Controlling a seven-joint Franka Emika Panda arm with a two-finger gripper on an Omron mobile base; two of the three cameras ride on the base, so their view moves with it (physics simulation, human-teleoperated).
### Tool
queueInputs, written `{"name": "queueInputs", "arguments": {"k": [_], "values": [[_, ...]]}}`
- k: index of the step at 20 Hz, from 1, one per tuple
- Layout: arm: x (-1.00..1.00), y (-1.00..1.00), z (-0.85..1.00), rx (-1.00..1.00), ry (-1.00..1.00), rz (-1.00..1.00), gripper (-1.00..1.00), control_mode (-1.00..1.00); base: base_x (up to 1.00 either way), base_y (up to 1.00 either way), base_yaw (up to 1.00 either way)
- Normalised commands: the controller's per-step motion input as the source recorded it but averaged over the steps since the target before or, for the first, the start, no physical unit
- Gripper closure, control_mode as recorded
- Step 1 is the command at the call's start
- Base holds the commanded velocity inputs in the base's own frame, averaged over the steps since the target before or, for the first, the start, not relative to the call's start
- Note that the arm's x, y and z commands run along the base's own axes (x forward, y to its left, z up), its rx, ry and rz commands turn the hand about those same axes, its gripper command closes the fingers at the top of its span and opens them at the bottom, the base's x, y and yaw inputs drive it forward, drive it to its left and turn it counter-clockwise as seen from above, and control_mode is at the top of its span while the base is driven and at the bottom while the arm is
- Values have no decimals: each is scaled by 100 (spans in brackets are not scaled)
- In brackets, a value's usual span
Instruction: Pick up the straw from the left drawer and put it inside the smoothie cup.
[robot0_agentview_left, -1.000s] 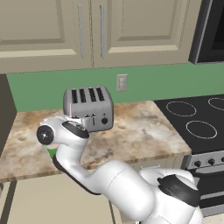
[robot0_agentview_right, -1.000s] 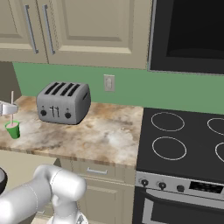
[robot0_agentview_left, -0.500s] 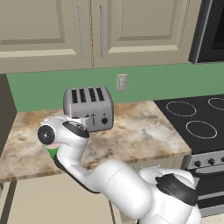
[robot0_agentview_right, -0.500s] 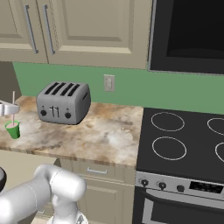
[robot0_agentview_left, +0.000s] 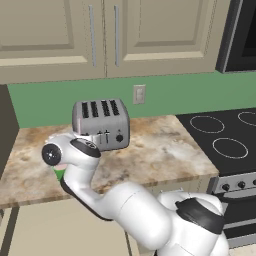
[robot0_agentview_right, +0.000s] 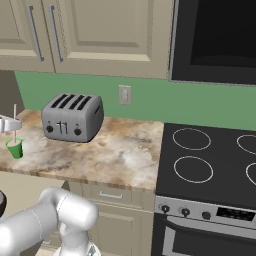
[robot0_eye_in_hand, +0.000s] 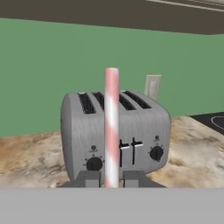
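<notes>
1. Rendered home kitchen.
2. Shown by cream wall cabinets (robot0_agentview_right: 95, 30), speckled stone counter (robot0_agentview_right: 120, 155), grey four-slot toaster (robot0_agentview_right: 72, 117), black glass stove (robot0_agentview_right: 210, 165), green backsplash (robot0_agentview_left: 190, 92).

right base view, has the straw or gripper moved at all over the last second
Barely. The gripper holds the straw upright over the smoothie cup, and has drifted slightly toward the toaster, centring on the cup. The grip on the straw is unchanged; cup and toaster stayed put.
</notes>
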Motion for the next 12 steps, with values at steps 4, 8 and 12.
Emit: {"name": "queueInputs", "arguments": {"k": [4,8,12], "values": [[0,16,-2,0,-1,0,100,-100,0,0,0],[0,12,-9,0,-1,0,100,-100,0,0,0],[0,13,-14,0,-2,0,100,-100,0,0,0]]}}
